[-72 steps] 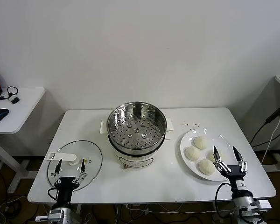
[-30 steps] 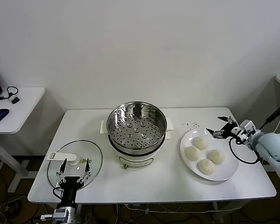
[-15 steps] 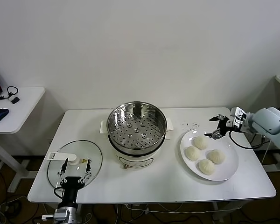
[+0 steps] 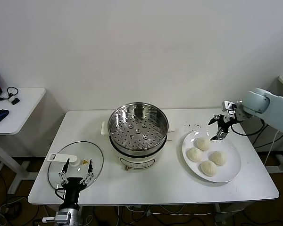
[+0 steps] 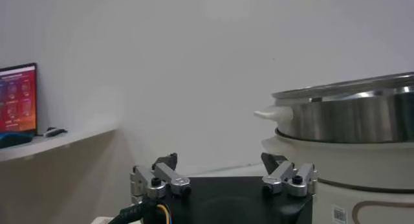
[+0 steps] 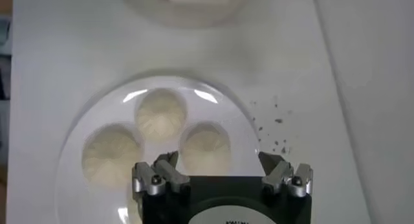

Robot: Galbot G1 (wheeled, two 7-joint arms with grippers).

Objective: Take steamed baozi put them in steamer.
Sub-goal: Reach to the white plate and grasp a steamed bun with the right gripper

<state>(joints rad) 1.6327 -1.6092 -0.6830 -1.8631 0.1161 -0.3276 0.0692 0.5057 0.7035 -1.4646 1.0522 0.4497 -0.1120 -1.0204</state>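
Several cream-white baozi lie on a white plate (image 4: 229,176) at the table's right; the farthest one (image 4: 202,143) is nearest my right gripper. That right gripper (image 4: 220,128) hangs open just above the plate's far edge, fingers pointing down, nothing between them. In the right wrist view three baozi show, the closest (image 6: 206,146) just off the right gripper (image 6: 218,158). The shiny steel steamer (image 4: 138,129) stands mid-table, its perforated tray bare. My left gripper (image 4: 77,168) waits open at the front left; the left wrist view shows this gripper (image 5: 220,159) empty with the steamer (image 5: 349,115) beyond.
A flat glass lid (image 4: 92,153) with a white handle (image 4: 63,158) lies front left, under the left gripper. A side table with a blue mouse (image 4: 0,116) stands to the left. Dark specks (image 6: 275,125) dot the table beside the plate. A black cable (image 4: 273,120) hangs at right.
My right arm has swung from the table's front edge round to the far side of the plate and turned its gripper downward. It stayed open. The left arm barely moved.
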